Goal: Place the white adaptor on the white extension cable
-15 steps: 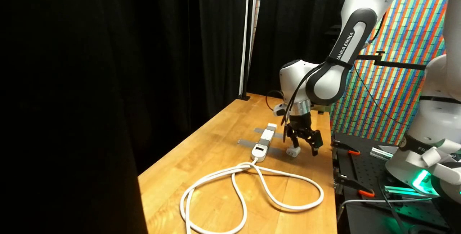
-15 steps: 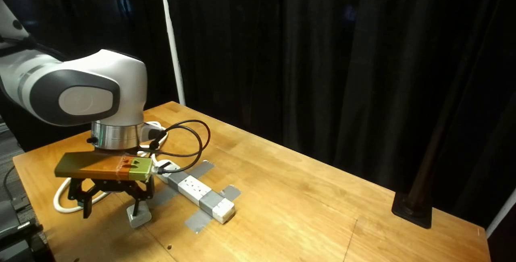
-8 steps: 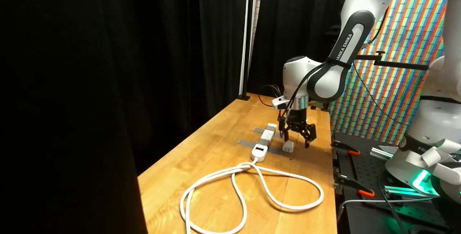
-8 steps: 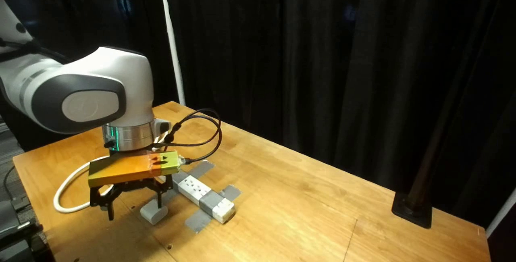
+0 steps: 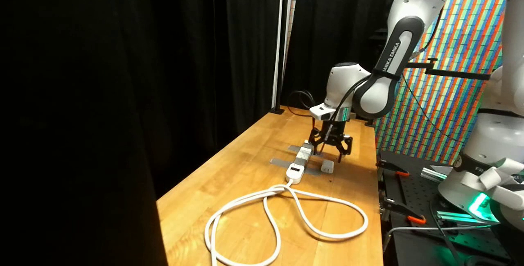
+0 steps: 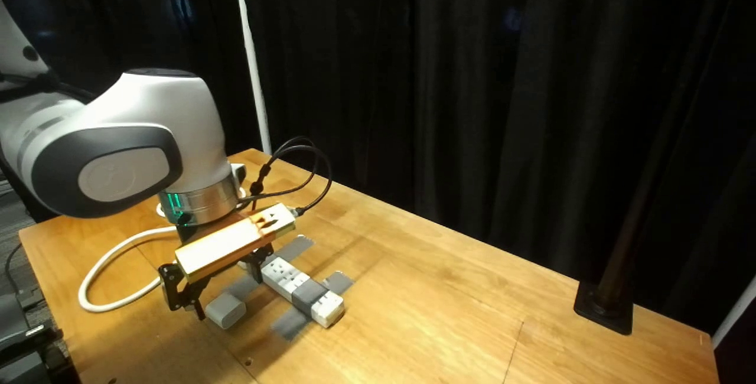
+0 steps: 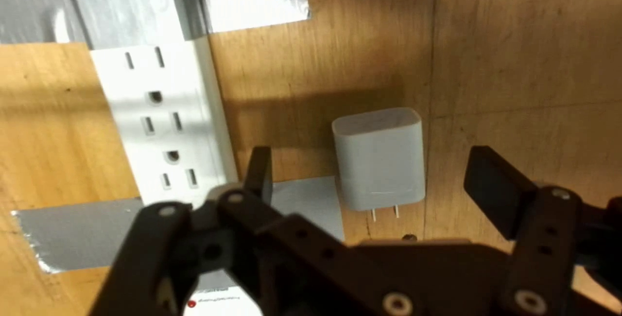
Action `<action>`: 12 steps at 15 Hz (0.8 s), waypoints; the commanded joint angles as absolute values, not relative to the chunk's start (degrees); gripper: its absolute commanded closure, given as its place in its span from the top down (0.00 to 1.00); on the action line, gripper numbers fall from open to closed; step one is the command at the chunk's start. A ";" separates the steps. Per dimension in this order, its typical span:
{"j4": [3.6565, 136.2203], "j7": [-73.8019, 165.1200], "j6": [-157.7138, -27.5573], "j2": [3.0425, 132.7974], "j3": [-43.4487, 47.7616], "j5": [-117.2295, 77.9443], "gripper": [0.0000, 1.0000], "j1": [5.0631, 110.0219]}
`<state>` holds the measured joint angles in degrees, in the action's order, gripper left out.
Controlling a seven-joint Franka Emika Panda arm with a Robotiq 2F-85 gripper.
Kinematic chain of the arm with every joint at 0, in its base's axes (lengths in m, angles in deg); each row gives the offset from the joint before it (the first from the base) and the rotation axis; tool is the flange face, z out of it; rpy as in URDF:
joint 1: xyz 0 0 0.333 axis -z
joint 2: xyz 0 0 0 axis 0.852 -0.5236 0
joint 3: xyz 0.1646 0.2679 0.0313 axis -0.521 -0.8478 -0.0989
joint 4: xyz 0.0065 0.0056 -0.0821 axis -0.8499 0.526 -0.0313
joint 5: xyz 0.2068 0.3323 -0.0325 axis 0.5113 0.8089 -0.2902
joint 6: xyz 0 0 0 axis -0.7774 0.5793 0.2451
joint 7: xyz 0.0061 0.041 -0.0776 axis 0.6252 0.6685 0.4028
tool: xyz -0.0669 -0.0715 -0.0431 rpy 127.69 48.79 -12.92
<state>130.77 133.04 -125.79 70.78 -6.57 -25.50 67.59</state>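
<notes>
The white adaptor (image 7: 381,165) lies on the wooden table, its two metal prongs pointing toward the bottom of the wrist view. It also shows in both exterior views, a small pale block (image 5: 327,166) close beside the socket block. The white extension cable's oblong socket block (image 7: 160,126) is taped down left of the adaptor, outlets facing up; its cord (image 5: 339,236) spreads in big loops. Over the adaptor hangs my gripper (image 7: 371,166), open wide, one finger on each side of it in the wrist view with gaps between. Part of the socket block is hidden behind a finger (image 6: 255,269).
Grey tape strips (image 6: 294,248) cross the socket block and stick to the table (image 6: 443,313). A black stand foot (image 6: 602,307) rests at the table's far end. Orange-tipped clamps (image 5: 416,219) line the table edge, with my own arm's base (image 5: 466,184) beyond.
The adaptor shifted slightly toward the socket block and turned in the earlier half second, then stayed put. My gripper has swivelled and shifted toward the socket block, its jaws staying open.
</notes>
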 commanded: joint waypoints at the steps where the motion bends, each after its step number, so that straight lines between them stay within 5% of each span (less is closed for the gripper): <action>1: 130.21 136.45 -126.35 69.26 -6.11 -26.88 1.00 68.52; 4: 129.09 137.39 -125.58 67.31 -6.68 -26.06 1.00 69.07; 5: 128.87 137.36 -125.37 67.01 -6.74 -26.12 0.75 68.98; 6: 128.67 137.37 -125.19 66.72 -6.86 -26.09 0.74 69.01; 12: 127.85 137.25 -125.12 65.07 -7.24 -25.90 0.27 69.45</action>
